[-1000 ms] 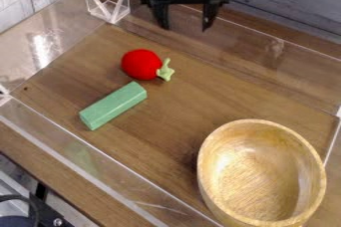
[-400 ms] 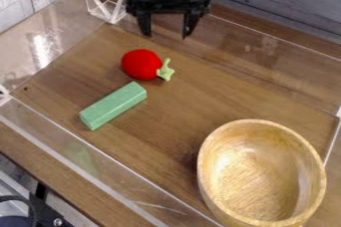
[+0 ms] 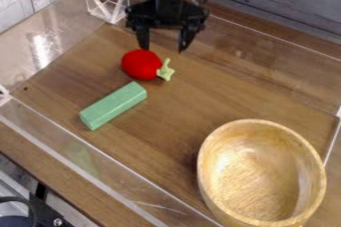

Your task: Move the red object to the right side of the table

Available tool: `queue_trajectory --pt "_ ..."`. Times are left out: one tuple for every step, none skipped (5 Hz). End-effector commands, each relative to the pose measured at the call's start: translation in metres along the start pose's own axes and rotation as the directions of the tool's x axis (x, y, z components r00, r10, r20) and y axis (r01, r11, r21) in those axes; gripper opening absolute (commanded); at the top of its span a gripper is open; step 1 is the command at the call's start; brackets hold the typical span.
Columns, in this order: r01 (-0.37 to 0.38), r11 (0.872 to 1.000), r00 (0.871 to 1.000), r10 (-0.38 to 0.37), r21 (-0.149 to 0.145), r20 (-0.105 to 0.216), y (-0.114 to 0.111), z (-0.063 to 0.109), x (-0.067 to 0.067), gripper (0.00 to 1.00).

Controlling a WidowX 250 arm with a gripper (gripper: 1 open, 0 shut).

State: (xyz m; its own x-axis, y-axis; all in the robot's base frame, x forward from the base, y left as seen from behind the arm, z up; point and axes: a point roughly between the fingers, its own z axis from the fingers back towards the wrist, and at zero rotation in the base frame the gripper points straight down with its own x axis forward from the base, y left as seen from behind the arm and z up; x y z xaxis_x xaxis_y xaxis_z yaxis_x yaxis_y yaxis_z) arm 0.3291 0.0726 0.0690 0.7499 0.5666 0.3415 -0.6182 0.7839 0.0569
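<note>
Our gripper [image 3: 166, 42] is w/ jaws spread wide, pointing down from the top of the view, dark fingers apart & nothing pinched btwn them. One fingertip hangs nr the upper edge of the red toy fruit [image 3: 140, 65]; can't tell from this angle if they touch. The fruit sits on the brown wood-grain tabletop [image 3: 200, 102], left of ctr & toward the upper part of the view, its light-green leafy stem [image 3: 166, 70] sticking out to the right & a bit down. Below it in view, and apart from it, we've got the green rectangular block [image 3: 114, 106], lying flat & at a slant, its upper end leaning to the right. Lower right we see the round wooden bowl [image 3: 261, 176], pale inside, open side up, much bigger than the fruit & well apart from both it & the block; bottom edge of the bowl runs close to the view's bottom. Low clear acrylic walls [image 3: 100, 193] edge the tabletop, one running diagonally along the lower left. Upper left, nr the tabletop's corner, there's a small clear angular piece [image 3: 107, 8], just left of the gripper. Bottom left corner, outside the wall, we see a black cable [image 3: 19, 200] & some dark hardware, too cut off to ID.
</note>
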Motion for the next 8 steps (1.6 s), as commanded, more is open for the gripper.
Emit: queue_trajectory --pt "-0.009 1.0 1.0 0.009 0.008 0.025 0.0 0.005 0.004 1.0" --pt "-0.02 0.999 1.0 0.02 0.025 0.013 0.002 0.001 0.003 1.0" --pt "-0.002 1.0 1.0 0.002 0.03 0.004 -0.003 -0.016 -0.001 1.0" --pt "0.012 1.0 1.0 -0.012 0.025 -0.002 -0.007 -0.029 -0.004 0.0" --pt "0.036 0.999 0.999 -0.035 0.013 -0.007 -0.015 -0.019 -0.005 0.0" --pt "0.091 0.996 0.996 -0.091 -0.001 0.017 -0.02 0.0 -0.005 0.0" --pt "0.148 0.989 0.988 -0.147 -0.013 0.043 -0.026 0.02 -0.005 0.0" --pt "0.121 0.993 0.991 -0.122 0.005 0.057 -0.043 0.036 0.001 0.0"
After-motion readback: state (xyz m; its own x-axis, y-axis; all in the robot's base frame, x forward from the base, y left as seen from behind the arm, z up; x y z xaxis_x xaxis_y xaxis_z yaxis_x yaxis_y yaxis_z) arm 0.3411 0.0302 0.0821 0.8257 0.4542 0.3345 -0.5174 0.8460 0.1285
